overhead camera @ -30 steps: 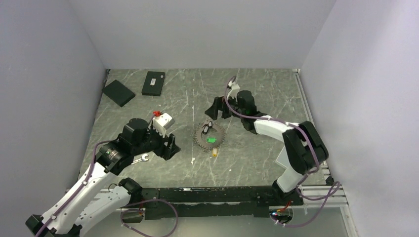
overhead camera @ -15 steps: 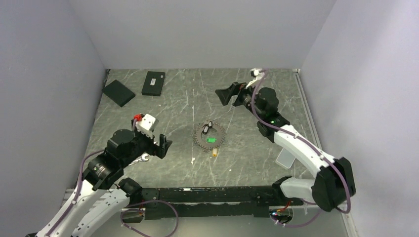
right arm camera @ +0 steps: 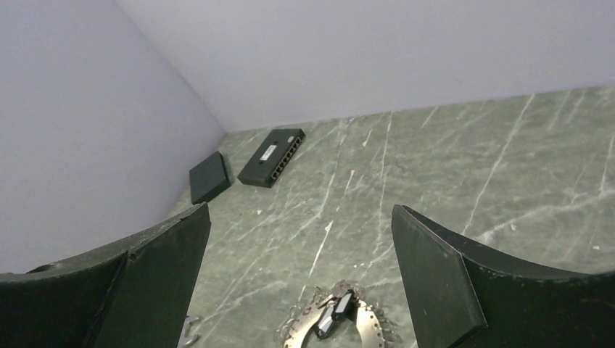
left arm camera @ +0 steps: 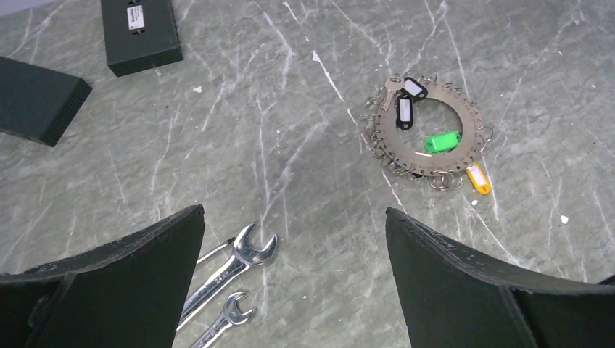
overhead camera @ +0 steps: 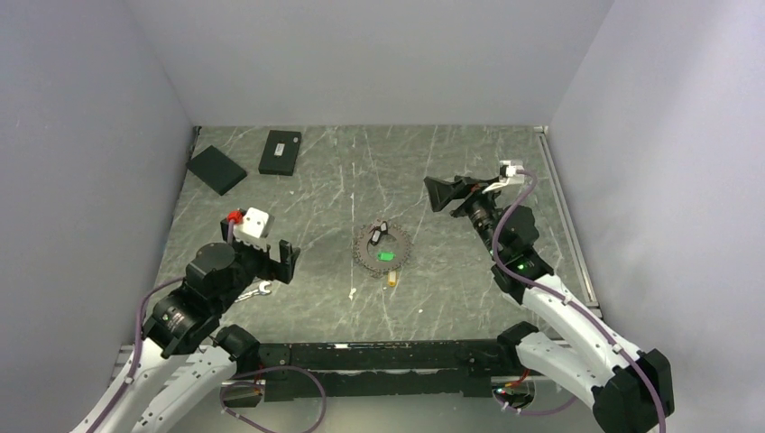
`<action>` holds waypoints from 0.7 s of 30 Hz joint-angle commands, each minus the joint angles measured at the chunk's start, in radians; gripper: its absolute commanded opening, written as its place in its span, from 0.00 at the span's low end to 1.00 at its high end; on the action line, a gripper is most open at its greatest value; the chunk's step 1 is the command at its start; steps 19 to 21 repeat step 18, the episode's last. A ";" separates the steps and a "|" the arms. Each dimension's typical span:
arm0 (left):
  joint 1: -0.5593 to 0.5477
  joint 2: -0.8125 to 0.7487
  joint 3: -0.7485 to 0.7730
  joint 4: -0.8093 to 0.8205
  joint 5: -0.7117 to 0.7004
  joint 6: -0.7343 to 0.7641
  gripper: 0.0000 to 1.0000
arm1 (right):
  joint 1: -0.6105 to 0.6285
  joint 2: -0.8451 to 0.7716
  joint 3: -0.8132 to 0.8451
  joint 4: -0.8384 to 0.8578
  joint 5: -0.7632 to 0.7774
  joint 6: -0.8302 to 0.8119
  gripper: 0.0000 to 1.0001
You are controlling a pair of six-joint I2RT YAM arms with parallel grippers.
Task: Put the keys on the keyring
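The keyring [left arm camera: 468, 119] lies flat near the middle of the table [overhead camera: 469, 280], between the two arms and touched by neither. Small keys [left arm camera: 391, 85] and wire loops fringe its outer edge like teeth. From these views it is hard to tell whether each one is threaded on or merely lies against it. Two black tags [left arm camera: 405, 112] sit across the ring's far-left part, a green tag [left arm camera: 442, 141] rests on its near side, and a yellow tag [left arm camera: 477, 177] pokes out just past the near edge. The left gripper [overhead camera: 269, 262] hangs above the table to the left of the ring, well apart from it, its fingers spread wide with nothing between them. Two wrenches [left arm camera: 233, 267] lie side by side on the table below it. The right gripper [overhead camera: 448, 191] is raised to the right of the ring and beyond it, pointing towards the far-left corner, its fingers likewise wide apart and empty. Two boxes [overhead camera: 281, 152] lie near that corner, close to each other.
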 commanded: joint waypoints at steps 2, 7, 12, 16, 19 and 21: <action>0.004 -0.020 0.009 0.009 -0.049 -0.016 1.00 | 0.001 -0.031 -0.019 0.013 0.043 0.031 1.00; 0.004 -0.017 0.009 0.009 -0.035 -0.007 0.99 | 0.001 -0.021 -0.022 0.007 0.046 0.043 1.00; 0.004 -0.020 0.011 0.002 -0.039 -0.008 0.99 | 0.000 -0.009 -0.032 0.038 0.039 0.047 1.00; 0.004 -0.025 0.007 0.005 -0.039 -0.006 0.99 | 0.002 -0.010 -0.027 0.051 0.012 0.028 1.00; 0.004 -0.024 0.006 0.007 -0.037 -0.004 1.00 | 0.002 -0.009 -0.022 0.043 0.015 0.028 1.00; 0.004 -0.024 0.006 0.007 -0.037 -0.004 1.00 | 0.002 -0.009 -0.022 0.043 0.015 0.028 1.00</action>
